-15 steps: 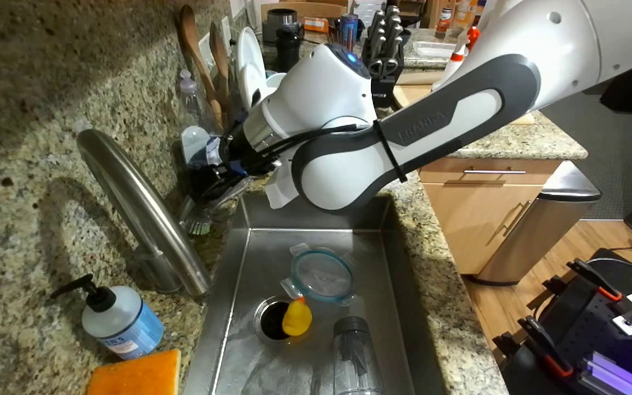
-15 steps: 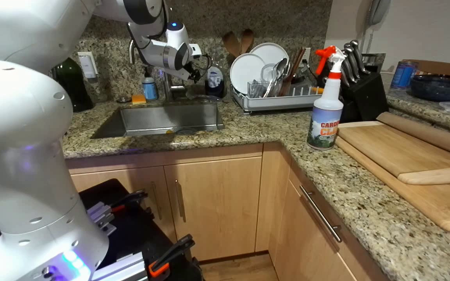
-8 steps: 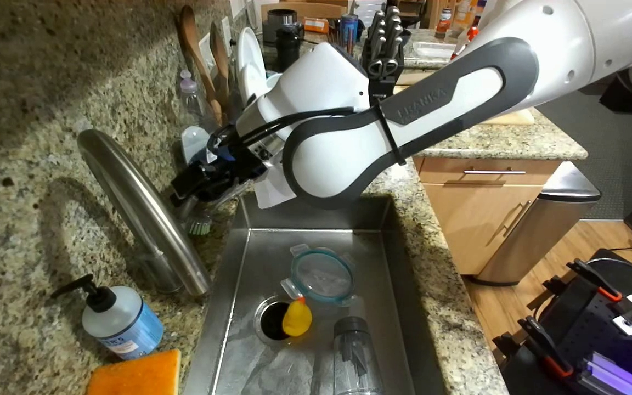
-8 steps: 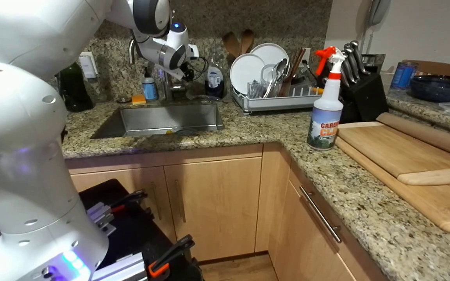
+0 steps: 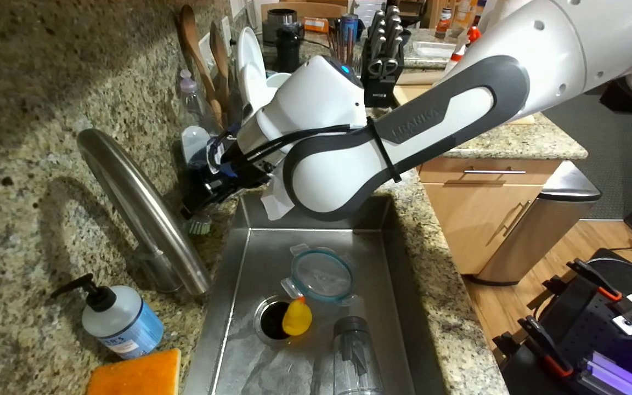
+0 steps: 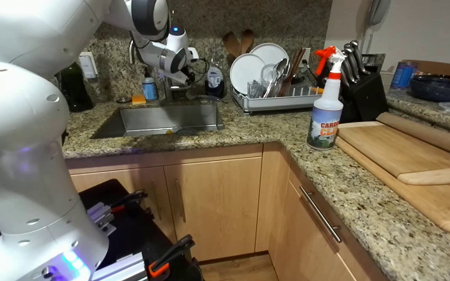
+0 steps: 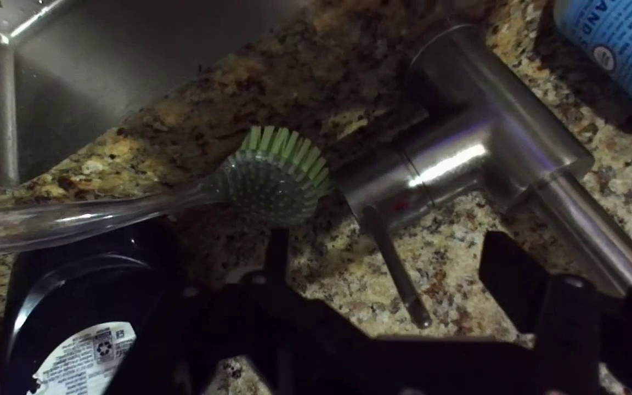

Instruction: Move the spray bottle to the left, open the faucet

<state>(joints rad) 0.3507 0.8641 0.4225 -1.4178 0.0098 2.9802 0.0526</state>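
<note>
Because the curved brushed-steel faucet [image 5: 146, 208] likely opens by its thin metal lever [image 7: 396, 270], the black claw [image 7: 385, 235] hovers near it, jaws parted (nothing gripped); the white, red-triggered spray bottle [image 6: 328, 102] stands beside wooden boards [image 6: 404, 146].

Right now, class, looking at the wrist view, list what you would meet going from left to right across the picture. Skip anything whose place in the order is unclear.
Dark bottle with a white label → green-bristled brush head → faucet lever → bottle with a light-blue label.
</note>
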